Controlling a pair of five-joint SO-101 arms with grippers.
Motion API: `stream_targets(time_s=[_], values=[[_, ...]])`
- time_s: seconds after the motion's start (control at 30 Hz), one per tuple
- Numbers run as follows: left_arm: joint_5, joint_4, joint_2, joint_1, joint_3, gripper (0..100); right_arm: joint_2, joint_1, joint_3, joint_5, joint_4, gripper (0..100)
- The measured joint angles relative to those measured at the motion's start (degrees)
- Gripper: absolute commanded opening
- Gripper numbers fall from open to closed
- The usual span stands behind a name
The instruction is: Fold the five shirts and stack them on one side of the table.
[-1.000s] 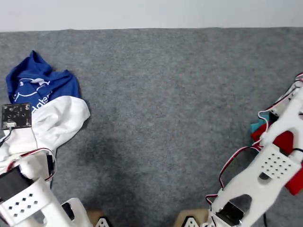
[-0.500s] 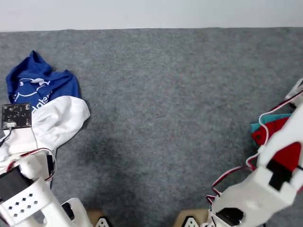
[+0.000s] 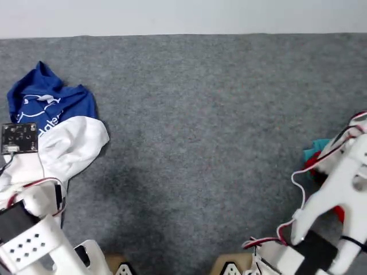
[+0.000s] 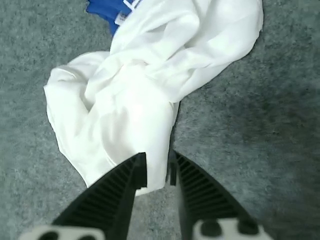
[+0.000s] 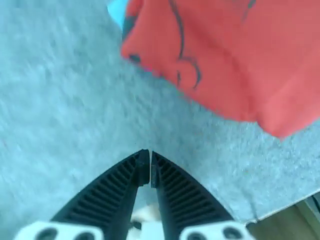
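Note:
A crumpled white shirt lies at the table's left, partly over a blue shirt with white print. My left gripper is part open above the white shirt's near edge, with nothing between its black fingers. At the right edge, a red shirt lies on a teal one. My right gripper is shut with nothing in it, hovering over bare mat just short of the red shirt. In the high view the right arm covers most of the red shirt.
A grey felt mat covers the table, with a broad bare stretch between the two piles. A white wall runs along the far side. The wooden table edge shows near the right gripper.
The right arm has swung and pulled back toward the near right corner, uncovering then again hiding part of the red shirt. The left arm has barely moved.

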Motion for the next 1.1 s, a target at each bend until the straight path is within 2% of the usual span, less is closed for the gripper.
stream_targets(time_s=[0.1, 0.2, 0.33, 0.53, 0.83, 1.1], values=[[-2.11, -2.55, 6.77, 0.0, -0.18, 10, -0.7, 0.0, 1.67, 3.78, 0.09, 0.9], [-4.66, -3.16, 16.09, 0.0, -3.87, 16, -1.05, 0.35, 2.02, 6.86, 0.09, 0.9], [-5.89, -3.34, 29.01, 0.0, -11.6, 23, -1.05, 4.4, 2.02, 9.32, 0.09, 0.9], [-9.32, -2.2, 43.25, -0.35, -22.33, 24, -1.05, 9.14, 2.02, 12.92, 0.09, 0.9], [-13.19, -1.41, 55.3, -8.09, -25.85, 24, -1.05, 11.34, 2.02, 14.07, 0.09, 0.9], [-13.54, -7.47, 63.65, -14.95, -25.85, 24, -1.05, 11.34, 2.02, 14.07, 0.09, 0.9]])
